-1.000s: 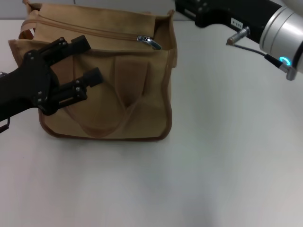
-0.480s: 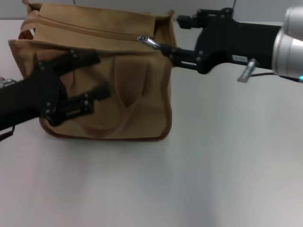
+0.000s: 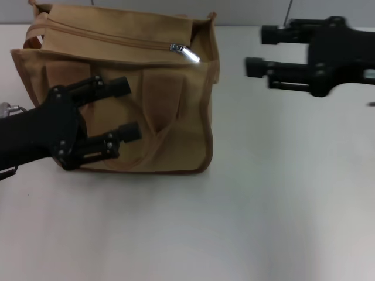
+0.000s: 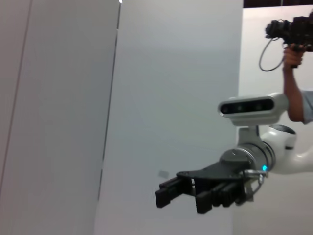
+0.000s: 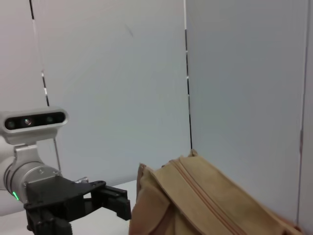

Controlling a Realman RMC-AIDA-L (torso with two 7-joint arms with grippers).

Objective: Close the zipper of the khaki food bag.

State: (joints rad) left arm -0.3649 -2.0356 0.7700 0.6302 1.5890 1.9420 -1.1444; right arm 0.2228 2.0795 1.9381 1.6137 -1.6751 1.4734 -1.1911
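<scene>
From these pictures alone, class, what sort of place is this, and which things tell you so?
Probably a robot test lab, not a kitchen. A lone khaki food bag sits on a bare white table, plain grey wall panels stand behind, and someone films with a camera.

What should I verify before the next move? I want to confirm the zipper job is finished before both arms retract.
1. Zipper shut along the top of the khaki food bag: ok; slider sits at the right end.
2. Right end effector free of the pull tab: ok, open, off to the bag's right.
3. Left end effector released: ok, open in front of the bag; contact cannot tell.
4. Bag upright on the table: ok.
5. Handles clear of fingers: cannot tell.
</scene>
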